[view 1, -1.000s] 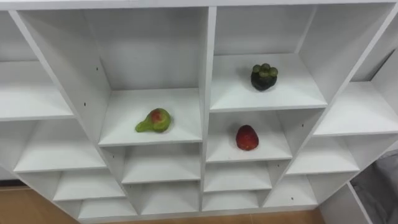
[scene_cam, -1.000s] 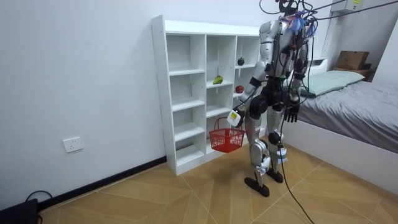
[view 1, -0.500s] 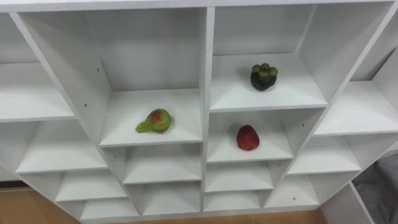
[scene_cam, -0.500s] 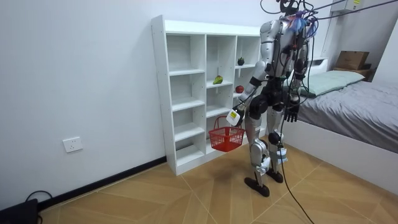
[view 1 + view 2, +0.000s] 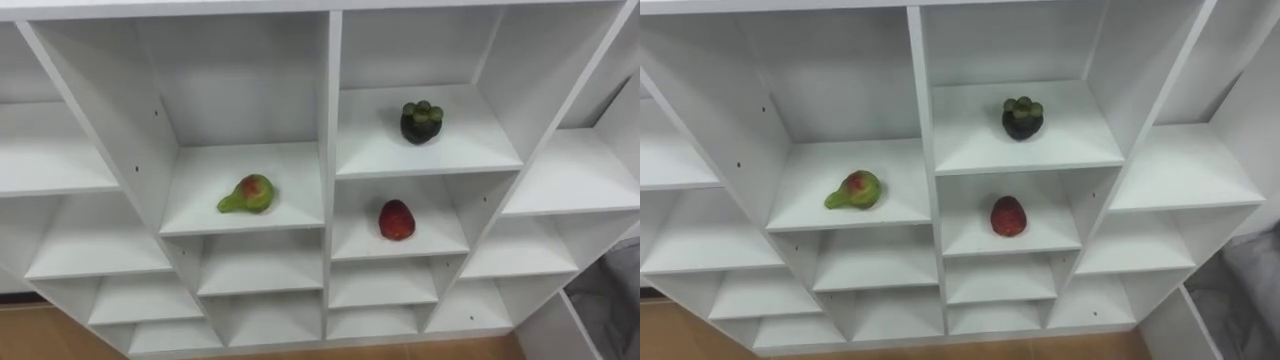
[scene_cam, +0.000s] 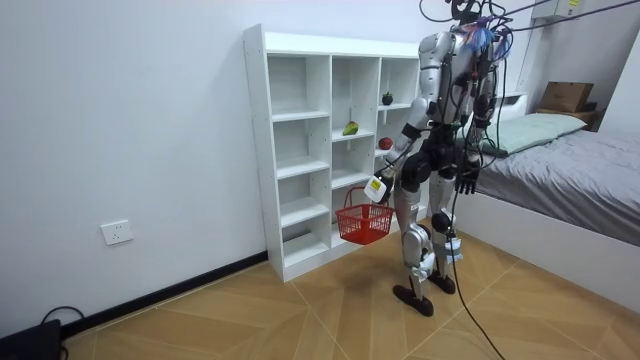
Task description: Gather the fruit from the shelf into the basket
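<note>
— What sits in the closet (image 5: 330, 100)?

— Flat white boards, square cubbies, and three fruits, each alone on its shelf. A lumpy green pear (image 5: 248, 194) with a red blush lies left of the divider. Right of it, a round dark mangosteen (image 5: 421, 121) with a knobbly green cap sits higher, and a glossy red strawberry (image 5: 396, 220) is in the cubby just below.

— And the hands?

— The left hand (image 6: 376, 189) is curled round the handle of a red lattice basket (image 6: 363, 224) hanging near the closet. I cannot tell its contents. The right hand (image 6: 466, 181) hangs loose-fingered at the robot's side.
</note>
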You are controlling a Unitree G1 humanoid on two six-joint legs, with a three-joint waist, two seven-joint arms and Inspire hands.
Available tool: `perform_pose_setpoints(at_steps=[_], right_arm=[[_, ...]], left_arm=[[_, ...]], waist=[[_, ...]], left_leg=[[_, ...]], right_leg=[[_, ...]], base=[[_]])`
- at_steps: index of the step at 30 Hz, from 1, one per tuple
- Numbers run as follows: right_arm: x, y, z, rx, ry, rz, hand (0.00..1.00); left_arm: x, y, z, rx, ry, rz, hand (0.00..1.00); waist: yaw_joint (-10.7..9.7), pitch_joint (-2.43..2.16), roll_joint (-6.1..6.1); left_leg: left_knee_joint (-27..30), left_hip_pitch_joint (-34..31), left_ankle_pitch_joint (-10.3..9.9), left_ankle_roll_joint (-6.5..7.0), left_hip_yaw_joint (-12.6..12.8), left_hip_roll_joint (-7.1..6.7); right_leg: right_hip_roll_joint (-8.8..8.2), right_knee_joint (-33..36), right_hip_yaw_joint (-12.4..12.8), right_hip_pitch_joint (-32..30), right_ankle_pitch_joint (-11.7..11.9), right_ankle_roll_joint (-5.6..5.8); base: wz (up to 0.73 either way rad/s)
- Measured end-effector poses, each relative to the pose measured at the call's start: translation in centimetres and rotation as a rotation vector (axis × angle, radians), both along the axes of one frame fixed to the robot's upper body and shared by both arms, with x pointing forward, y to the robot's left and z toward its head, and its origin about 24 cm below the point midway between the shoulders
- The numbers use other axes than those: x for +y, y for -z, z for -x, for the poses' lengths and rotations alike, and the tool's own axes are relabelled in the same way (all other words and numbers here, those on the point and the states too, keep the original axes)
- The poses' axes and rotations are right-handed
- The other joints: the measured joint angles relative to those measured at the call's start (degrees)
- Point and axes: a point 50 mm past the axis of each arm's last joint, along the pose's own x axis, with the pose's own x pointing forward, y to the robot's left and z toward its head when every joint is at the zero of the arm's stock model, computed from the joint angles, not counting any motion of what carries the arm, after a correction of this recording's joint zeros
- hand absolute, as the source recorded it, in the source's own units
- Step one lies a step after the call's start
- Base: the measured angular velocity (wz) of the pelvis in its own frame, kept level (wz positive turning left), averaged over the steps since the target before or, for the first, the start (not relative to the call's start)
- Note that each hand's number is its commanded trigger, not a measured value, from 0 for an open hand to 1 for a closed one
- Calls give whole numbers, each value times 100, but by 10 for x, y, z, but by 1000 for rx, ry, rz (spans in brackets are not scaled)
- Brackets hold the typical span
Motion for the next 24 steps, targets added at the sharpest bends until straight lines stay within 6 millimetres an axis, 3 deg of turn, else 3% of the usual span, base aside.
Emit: perform_pose_setpoints(at_steps=[3, 9, 15, 16, 20, 24], right_arm=[[-3, -2, -8, -52, 25, 28, 0], [-6, -17, -51, -325, 98, 59, 0], [6, -38, -81, -565, 51, 13, 0], [9, -42, -84, -593, 37, 6, 0], [15, -64, -98, -740, 7, -6, 0], [19, -92, -112, -893, -31, 0, 0]], left_arm=[[0, 0, 0, -1, 0, 0, 100], [1, -1, -7, -24, 6, -6, 100], [1, -7, -15, -100, 22, -25, 100], [0, -7, -17, -112, 31, -30, 100], [0, -8, -18, -131, 35, -37, 100], [0, -9, -17, -141, 35, -38, 100]], waist=[[0, 1, -4], [7, 14, -35], [45, 7, -40], [51, -17, -57], [99, -38, -6], [97, -32, 19]], left_leg=[[-1, 4, 0, 0, 16, -2], [-2, -3, -1, 0, 33, 5], [-2, -69, -1, 0, 12, 3], [-3, -79, -1, 0, 7, 1], [0, -131, 0, -1, 31, 1], [1, -135, 0, -1, 39, 2]], right_leg=[[0, -2, 24, -5, 0, 0], [14, -90, 71, -17, 14, 2], [4, -107, 16, -56, 22, 1], [4, -115, 21, -62, 22, 1], [9, -110, 75, -132, 23, 1], [11, -116, 75, -137, 23, 1]], base=[[-3], [-1], [2], [0], [-5], [0]])
